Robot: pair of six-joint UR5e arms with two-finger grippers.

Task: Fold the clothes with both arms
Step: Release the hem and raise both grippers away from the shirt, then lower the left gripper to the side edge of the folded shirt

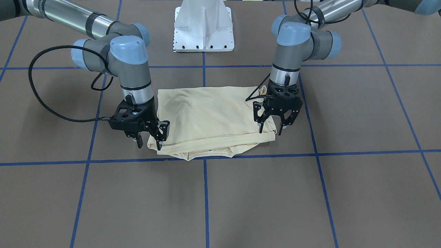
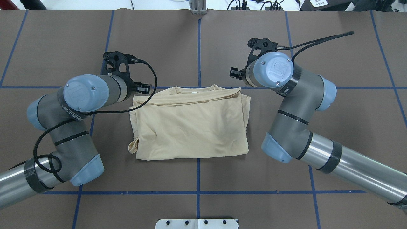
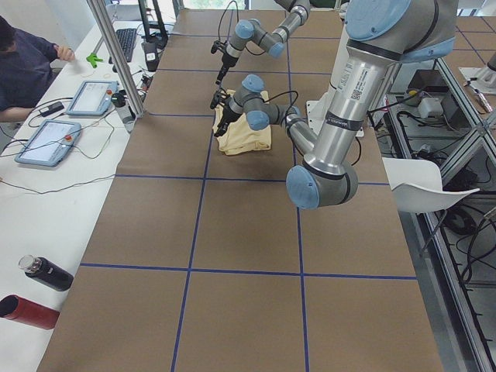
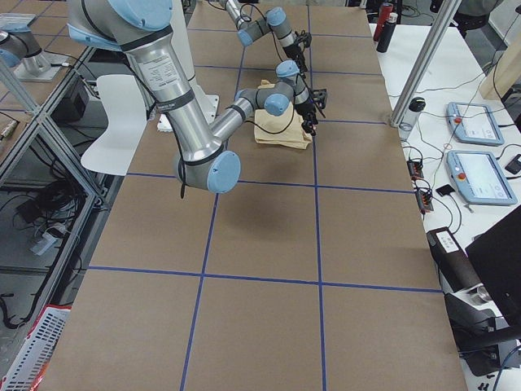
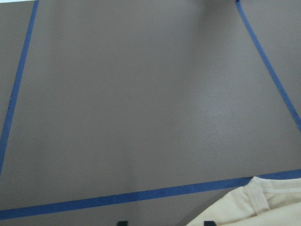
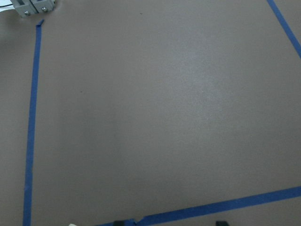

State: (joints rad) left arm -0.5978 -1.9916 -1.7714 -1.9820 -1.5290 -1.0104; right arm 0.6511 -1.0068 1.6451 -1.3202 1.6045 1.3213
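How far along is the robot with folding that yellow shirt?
Done: the T-shirt lies as a compact rectangle, sleeves folded in. In hand: nothing is gripped; the left end effector and right end effector stand open at the corners of its collar edge. Left, I'd guess: another fold to halve it, and tucking in the cuff poking out at one corner.

Left gripper (image 1: pixel 271 130), right gripper (image 1: pixel 149 141) point down (fingers (image 1: pixel 261 126) spread)

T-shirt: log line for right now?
T-shirt: folded flat | left gripper: open, at collar-edge corner | right gripper: open, at other collar-edge corner
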